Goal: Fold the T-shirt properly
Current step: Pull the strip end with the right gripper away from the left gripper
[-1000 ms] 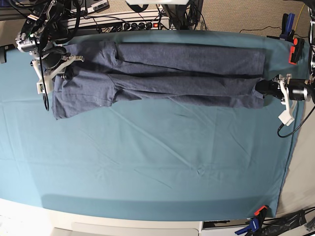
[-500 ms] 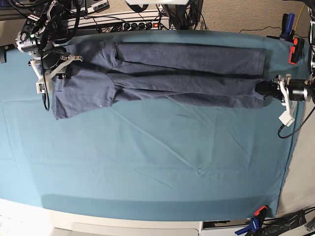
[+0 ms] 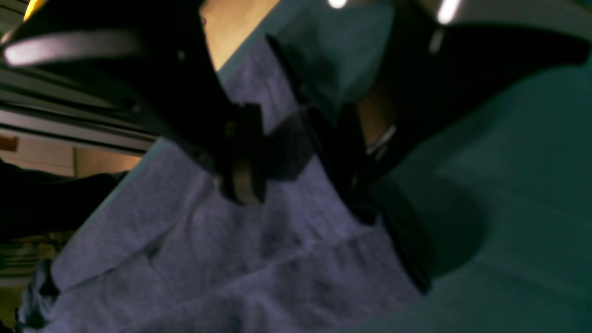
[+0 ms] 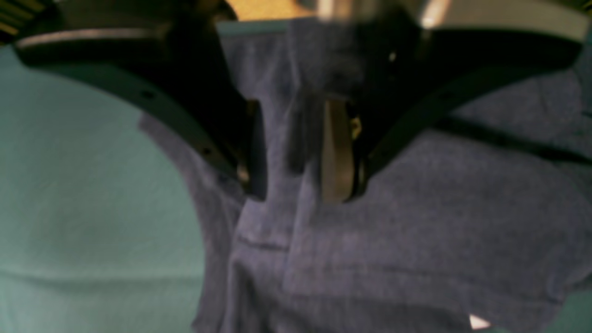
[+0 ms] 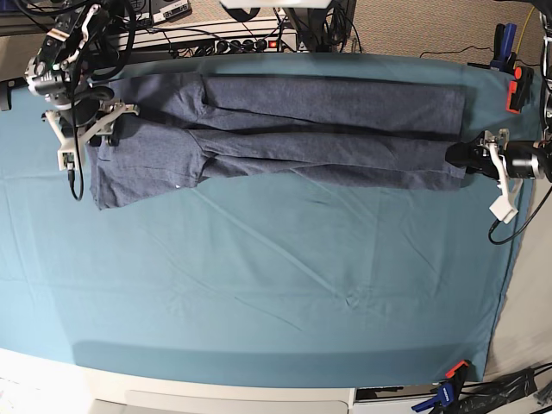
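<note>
**2 arms at either end of a long, folded T-shirt**

We see from above a teal table cloth [image 5: 259, 285] covering a table. The T-shirt [image 5: 328, 129] lies along the far edge, already folded lengthwise into a long, narrow band of dark blue-grey fabric. Its wider, sleeved end sits at the left of the overhead view and its hem end at the right.

Our right gripper [image 5: 86, 129] hangs over the sleeved end. In its wrist view, the right gripper's [image 4: 291, 185] 2 fingers stand apart with blurred cloth showing between them, pinching nothing that we can see. Our left gripper [image 5: 461, 157] is at the hem end. In its wrist view, the left gripper's [image 3: 300, 203] fingers are also spread, just above the hem corner, grasping nothing.

We judge the shirt light, soft and limp: it will sag and drape wherever it is unsupported, and its stacked layers may slide apart. It is not fragile. We would take hold at the 2 corners of 1 short end, pinching every layer together, so the band keeps its shape when it is carried over for the next fold.
</note>
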Controlling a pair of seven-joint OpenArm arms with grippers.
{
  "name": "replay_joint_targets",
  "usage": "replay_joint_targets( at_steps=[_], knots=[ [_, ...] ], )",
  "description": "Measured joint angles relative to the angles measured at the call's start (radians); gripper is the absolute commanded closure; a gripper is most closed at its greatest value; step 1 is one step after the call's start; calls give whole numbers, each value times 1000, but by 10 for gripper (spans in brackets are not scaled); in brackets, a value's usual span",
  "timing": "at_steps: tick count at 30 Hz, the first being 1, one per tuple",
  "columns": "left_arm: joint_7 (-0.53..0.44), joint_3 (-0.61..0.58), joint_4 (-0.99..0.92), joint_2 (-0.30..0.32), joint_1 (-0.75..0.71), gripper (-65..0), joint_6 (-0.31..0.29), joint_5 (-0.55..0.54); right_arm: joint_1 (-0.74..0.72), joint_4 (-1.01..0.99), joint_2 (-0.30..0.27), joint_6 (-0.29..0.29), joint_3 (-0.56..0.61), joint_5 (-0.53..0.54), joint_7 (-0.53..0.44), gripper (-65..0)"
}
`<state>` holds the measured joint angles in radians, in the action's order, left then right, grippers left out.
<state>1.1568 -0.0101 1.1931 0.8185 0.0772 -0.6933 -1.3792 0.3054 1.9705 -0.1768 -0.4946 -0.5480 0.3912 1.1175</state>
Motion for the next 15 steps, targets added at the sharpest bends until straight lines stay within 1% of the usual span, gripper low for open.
replay_joint_targets(
  at_steps=[2,6,8,9,15],
  knots=[
    [0,0,0,0,0,-262,0,17,-16,2,-9,0,0,-3,0,-215],
    [-26,0,0,0,0,-262,1,87,-37,21,-8,0,-2,-18,-4,-215],
    [-43,0,0,3,0,-262,24,121,-43,40,-8,0,-2,-18,-10,-215],
    [-47,0,0,6,0,-263,24,132,-45,49,-8,0,-2,-18,-13,-215],
    [-52,0,0,17,-6,-340,24,142,-48,112,-8,0,-3,-18,-23,-215]
  ],
)
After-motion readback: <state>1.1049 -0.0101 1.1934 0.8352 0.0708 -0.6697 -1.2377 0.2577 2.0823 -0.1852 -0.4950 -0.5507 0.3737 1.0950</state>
